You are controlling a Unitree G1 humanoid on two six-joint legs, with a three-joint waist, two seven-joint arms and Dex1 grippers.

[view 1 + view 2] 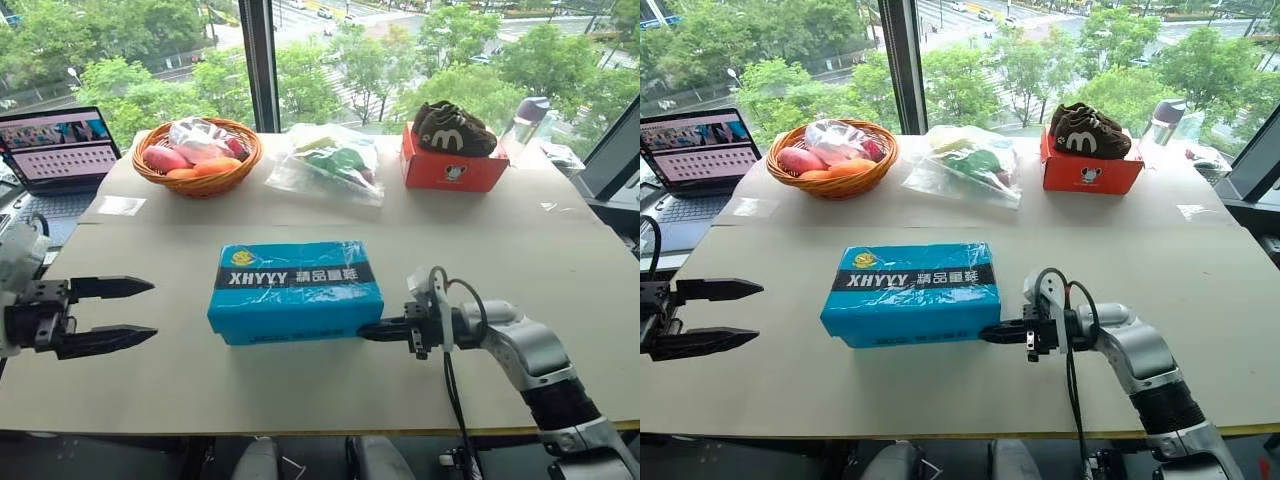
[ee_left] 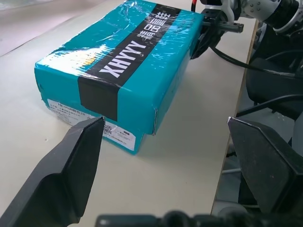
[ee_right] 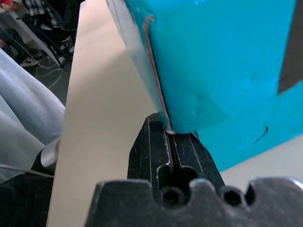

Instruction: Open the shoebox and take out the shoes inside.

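Right pincer (image 1: 368,331), fingers together, lies level with its tips wedged at the lid's lower edge on the shoebox's (image 1: 295,290) right end, apparently to pry it up. Left pincer (image 1: 120,312), fingers apart, hovers left. Shoebox sits mid-bench (image 1: 560,290), lid closed.

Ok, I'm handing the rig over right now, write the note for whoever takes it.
Left gripper: jaws open, empty, off the shoebox's left end.
Right gripper: jaws shut, tips at the lower front corner of the shoebox, under the lid's edge.
Shoebox sits mid-table, lid down.
Done: nothing opened yet.
Left: lift the lid, take out the shoes inside.
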